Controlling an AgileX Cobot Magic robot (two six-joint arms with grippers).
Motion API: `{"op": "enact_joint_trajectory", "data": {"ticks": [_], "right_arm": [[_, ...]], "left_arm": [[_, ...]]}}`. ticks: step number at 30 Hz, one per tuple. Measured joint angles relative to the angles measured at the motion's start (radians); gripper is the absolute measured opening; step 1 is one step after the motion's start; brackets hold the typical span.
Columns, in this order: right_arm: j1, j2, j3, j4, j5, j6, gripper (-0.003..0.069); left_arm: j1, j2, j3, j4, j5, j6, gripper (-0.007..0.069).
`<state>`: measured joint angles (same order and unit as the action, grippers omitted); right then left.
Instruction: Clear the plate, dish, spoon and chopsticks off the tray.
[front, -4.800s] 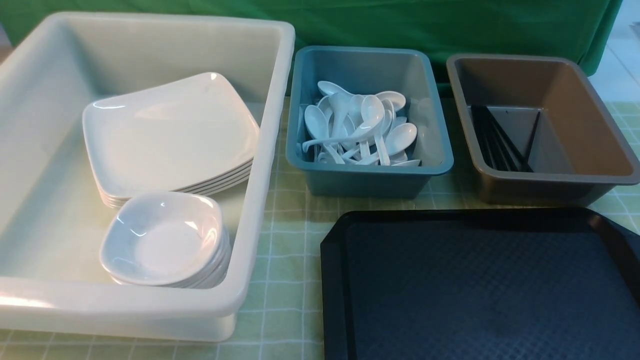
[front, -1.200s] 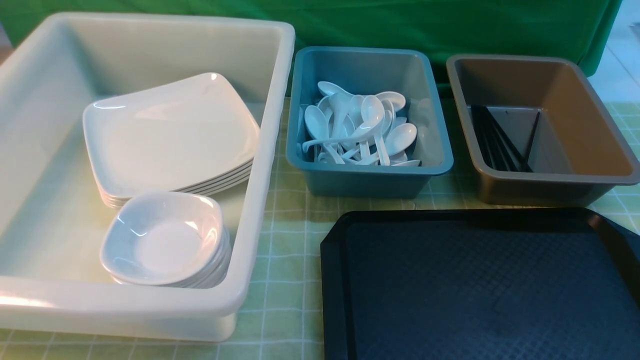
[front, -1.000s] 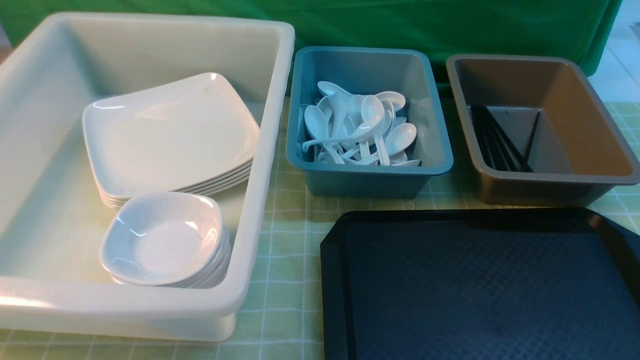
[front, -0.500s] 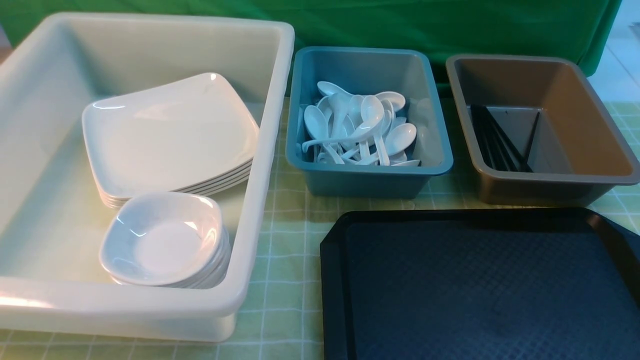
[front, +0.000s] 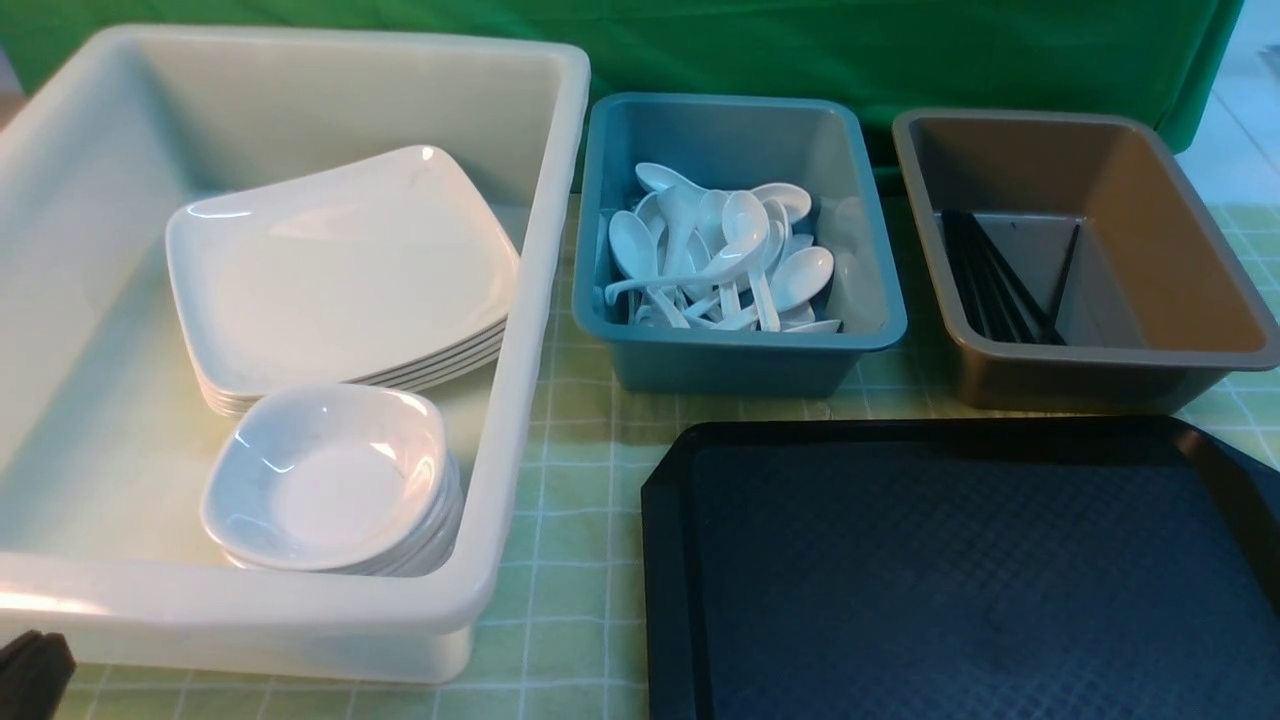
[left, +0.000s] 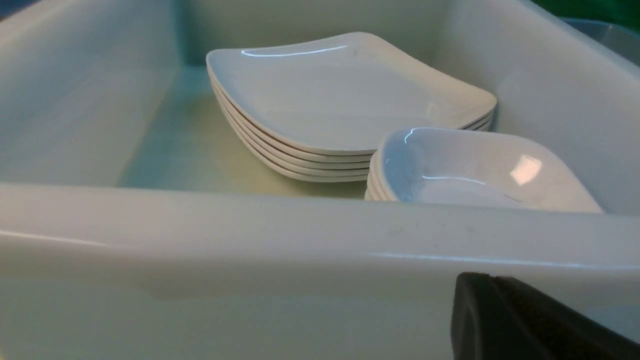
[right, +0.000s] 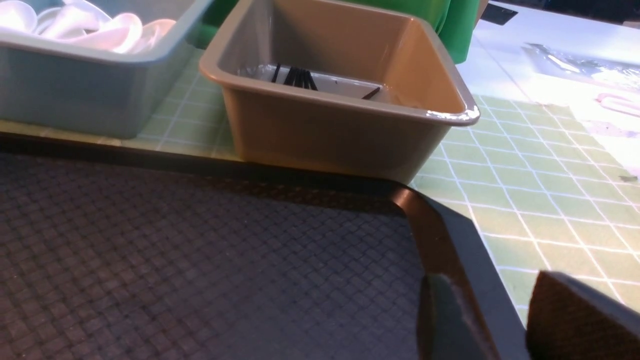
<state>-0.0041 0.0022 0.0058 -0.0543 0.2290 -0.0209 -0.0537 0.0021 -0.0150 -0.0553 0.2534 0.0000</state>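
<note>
The black tray (front: 960, 580) lies at the front right, and nothing rests on the part that shows. A stack of white plates (front: 340, 270) and a stack of small white dishes (front: 325, 480) sit in the white bin (front: 520, 330). Several white spoons (front: 720, 260) fill the blue bin (front: 740, 360). Black chopsticks (front: 990, 280) lie in the brown bin (front: 1100, 375). My left gripper (left: 470, 280) is shut and holds nothing, just outside the white bin's near wall (left: 250, 240). My right gripper (right: 492, 280) is part open, its fingers raised near the tray's right rim (right: 450, 240).
All three bins stand in a row on a green checked cloth (front: 580, 470). A green curtain (front: 800, 50) closes off the back. A strip of cloth separates the white bin from the tray.
The dark tip of my left gripper has come into the front view at the bottom left corner. Nothing else has moved.
</note>
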Motion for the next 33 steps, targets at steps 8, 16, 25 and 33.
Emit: {"op": "enact_joint_trajectory", "data": {"ticks": [8,16,25,33], "right_arm": [[0.0,0.0,0.0,0.0,0.0,0.001,0.0241],[0.0,0.0,0.0,0.0,0.0,0.001,0.0241],[0.0,0.0,0.0,0.0,0.0,0.001,0.0241],[0.0,0.0,0.0,0.0,0.0,0.001,0.0241]], "left_arm": [[0.031,-0.001,0.021,0.013,-0.024,-0.012,-0.0012],[0.086,-0.001,0.021,0.021,-0.027,-0.018,-0.0012],[0.086,-0.001,0.021,0.021,-0.028,-0.019,-0.0012],[0.086,-0.001,0.021,0.023,-0.028,-0.019,-0.0012]]}}
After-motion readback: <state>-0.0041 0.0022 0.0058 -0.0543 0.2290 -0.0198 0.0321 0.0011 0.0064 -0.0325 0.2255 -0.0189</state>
